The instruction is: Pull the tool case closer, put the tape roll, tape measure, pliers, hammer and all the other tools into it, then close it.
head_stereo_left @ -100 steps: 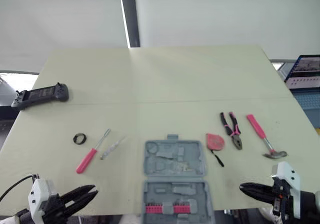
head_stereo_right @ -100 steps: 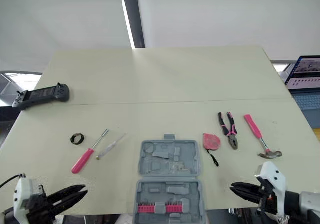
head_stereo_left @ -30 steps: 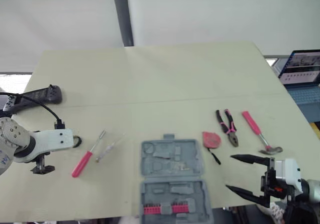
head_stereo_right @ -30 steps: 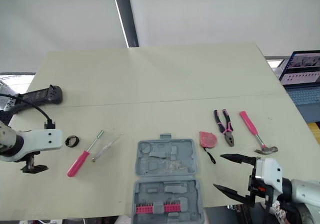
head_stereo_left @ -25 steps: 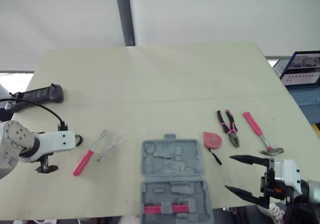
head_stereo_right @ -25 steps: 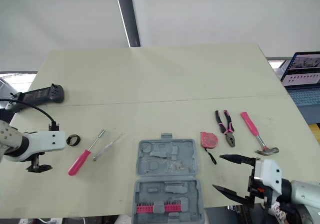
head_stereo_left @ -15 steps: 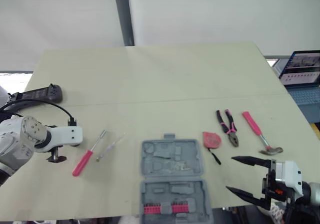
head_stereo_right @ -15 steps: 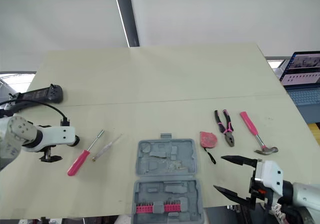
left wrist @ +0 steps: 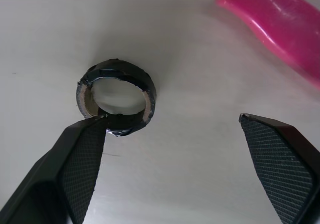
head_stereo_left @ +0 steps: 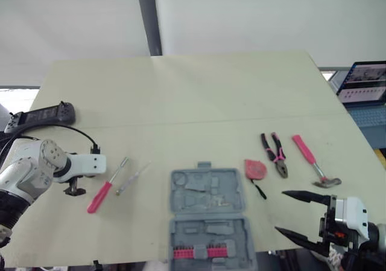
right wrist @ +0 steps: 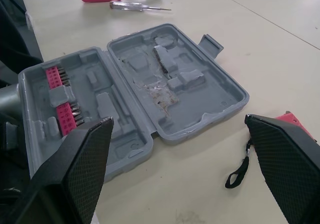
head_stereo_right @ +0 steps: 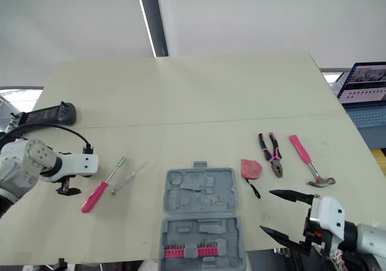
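The left arm has swung inward since 0.5 s ago. Its jaws stand wide over the tape roll, 1 finger at its rim. Right jaws gape wide beside the open tool case on the worktop.

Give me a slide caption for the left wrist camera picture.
Open left gripper lowered at the black tape roll, one finger beside its rim, pink screwdriver handle nearby.

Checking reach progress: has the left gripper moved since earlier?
Yes. Left gripper came forward from the near table edge to the tape roll, beside the pink screwdriver.
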{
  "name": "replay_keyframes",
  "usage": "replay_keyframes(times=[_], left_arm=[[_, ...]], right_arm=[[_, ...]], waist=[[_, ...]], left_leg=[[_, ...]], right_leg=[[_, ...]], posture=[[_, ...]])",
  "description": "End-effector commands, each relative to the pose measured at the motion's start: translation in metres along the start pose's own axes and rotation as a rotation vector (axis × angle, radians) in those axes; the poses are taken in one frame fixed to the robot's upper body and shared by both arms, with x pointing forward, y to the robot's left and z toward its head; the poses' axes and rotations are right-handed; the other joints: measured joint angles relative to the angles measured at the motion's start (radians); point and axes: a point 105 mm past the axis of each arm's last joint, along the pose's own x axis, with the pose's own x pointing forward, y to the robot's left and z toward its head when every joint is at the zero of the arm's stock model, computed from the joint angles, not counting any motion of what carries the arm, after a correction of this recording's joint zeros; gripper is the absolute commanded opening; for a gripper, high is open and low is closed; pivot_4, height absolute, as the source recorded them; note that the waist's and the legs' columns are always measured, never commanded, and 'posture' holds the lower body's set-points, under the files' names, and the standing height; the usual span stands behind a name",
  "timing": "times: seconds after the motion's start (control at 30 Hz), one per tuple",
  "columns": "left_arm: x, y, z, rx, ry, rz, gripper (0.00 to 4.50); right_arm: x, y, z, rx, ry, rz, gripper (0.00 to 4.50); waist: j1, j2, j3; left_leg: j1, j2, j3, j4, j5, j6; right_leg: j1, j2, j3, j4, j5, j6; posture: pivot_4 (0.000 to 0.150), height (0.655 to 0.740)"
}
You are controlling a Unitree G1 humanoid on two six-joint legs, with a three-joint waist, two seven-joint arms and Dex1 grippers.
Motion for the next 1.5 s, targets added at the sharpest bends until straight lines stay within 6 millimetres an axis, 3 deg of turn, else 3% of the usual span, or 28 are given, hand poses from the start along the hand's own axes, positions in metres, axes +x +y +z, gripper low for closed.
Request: replay_keyframes(times=[0.03, 0.2, 0.27, 0.33, 0.37, 0.4, 0.53, 0.57, 0.8, 0.93, 1.07, 1.23, 1.5], left_arm=[[-0.003, 0.003, -0.001, 0.005, 0.014, 0.006, 4.50], [0.002, 0.002, -0.002, -0.025, 0.006, -0.007, 4.50], [0.004, 0.003, -0.003, -0.044, 0.009, -0.004, 3.98], [0.004, 0.003, -0.005, -0.050, 0.016, -0.005, 3.15], [0.004, 0.002, -0.006, -0.051, 0.018, -0.006, 2.36], [0.005, 0.002, -0.006, -0.052, 0.020, -0.007, 2.22], [0.005, 0.001, -0.009, -0.055, 0.031, -0.012, 0.23], [0.005, 0.000, -0.010, -0.055, 0.034, -0.013, 0.05], [-0.006, 0.006, -0.019, -0.003, 0.053, 0.017, 0.05], [-0.030, 0.012, -0.025, -0.024, 0.024, 0.043, 0.05], [-0.065, 0.015, -0.010, -0.104, -0.149, 0.049, 0.05], [-0.090, -0.006, 0.033, -0.227, -0.491, -0.094, 0.05], [-0.086, -0.045, 0.111, -0.206, -0.891, -0.293, 0.05]], right_arm=[[-0.004, -0.003, 0.009, -0.047, 0.002, -0.020, 4.45], [-0.005, -0.003, 0.009, -0.049, 0.006, -0.024, 4.45], [-0.005, -0.003, 0.009, -0.049, 0.006, -0.026, 4.50], [-0.006, -0.003, 0.009, -0.049, 0.007, -0.027, 4.50], [-0.006, -0.003, 0.009, -0.049, 0.008, -0.027, 4.50], [-0.006, -0.003, 0.009, -0.049, 0.009, -0.027, 4.50], [-0.007, -0.002, 0.008, -0.047, 0.014, -0.027, 4.50], [-0.007, -0.002, 0.008, -0.047, 0.015, -0.027, 4.50], [-0.009, -0.001, 0.006, -0.041, 0.025, -0.036, 4.50], [-0.013, -0.005, 0.006, -0.047, 0.029, -0.046, 4.50], [-0.011, -0.008, 0.009, -0.069, -0.001, -0.052, 4.50], [-0.010, -0.009, 0.010, -0.070, -0.011, -0.049, 4.50], [-0.011, -0.009, 0.003, -0.103, 0.043, -0.001, 4.50]], waist=[[0.000, 0.000, 0.000], [0.000, 0.000, 0.000], [0.000, 0.000, 0.000], [0.000, 0.000, 0.000], [0.000, 0.000, 0.000], [0.000, 0.000, 0.000], [0.000, 0.000, 0.000], [0.000, 0.000, 0.000], [-0.001, 0.000, 0.000], [-0.001, -0.001, 0.000], [0.001, -0.001, 0.000], [-0.002, -0.001, 0.000], [0.001, -0.001, -0.001]], left_leg=[[0.000, 0.000, 0.000, 0.000, 0.000, 0.000], [0.000, 0.000, 0.000, 0.000, 0.000, 0.000], [0.000, 0.000, 0.000, 0.000, 0.000, 0.000], [0.000, 0.000, 0.000, 0.000, 0.000, 0.000], [0.000, 0.000, 0.000, 0.001, 0.000, 0.000], [0.000, 0.000, -0.001, 0.001, 0.000, 0.000], [0.000, 0.000, -0.001, 0.001, 0.000, 0.000], [0.000, 0.000, -0.001, 0.001, 0.000, 0.000], [0.000, 0.000, -0.001, 0.001, 0.000, 0.000], [0.000, 0.000, -0.001, 0.001, 0.000, 0.000], [0.000, 0.000, -0.001, 0.001, 0.000, 0.000], [0.000, 0.000, -0.002, 0.001, 0.000, 0.000], [-0.001, -0.001, -0.003, 0.004, 0.000, 0.000]], right_leg=[[0.000, 0.000, 0.000, 0.000, 0.000, 0.000], [0.000, 0.000, 0.000, 0.001, 0.000, 0.000], [0.000, 0.000, 0.000, 0.001, 0.000, 0.000], [0.000, 0.000, -0.001, 0.001, 0.000, 0.000], [0.000, 0.000, -0.001, 0.001, 0.000, 0.000], [0.000, 0.000, -0.001, 0.001, 0.000, 0.000], [0.000, 0.000, -0.001, 0.001, 0.000, 0.000], [0.000, 0.000, -0.001, 0.001, 0.000, 0.000], [0.000, 0.000, -0.001, 0.002, 0.000, 0.000], [0.000, 0.000, -0.001, 0.002, 0.000, 0.000], [0.000, -0.001, -0.001, 0.003, 0.000, 0.000], [0.000, -0.002, -0.002, 0.003, 0.000, 0.000], [0.001, -0.002, -0.002, 0.003, 0.000, 0.000]], posture=[[0.150, 0.7400], [0.150, 0.7400], [0.150, 0.7400], [0.150, 0.7400], [0.150, 0.7400], [0.150, 0.7400], [0.150, 0.7400], [0.150, 0.7400], [0.150, 0.7400], [0.150, 0.7400], [0.150, 0.7400], [0.150, 0.7400], [0.150, 0.7400]])
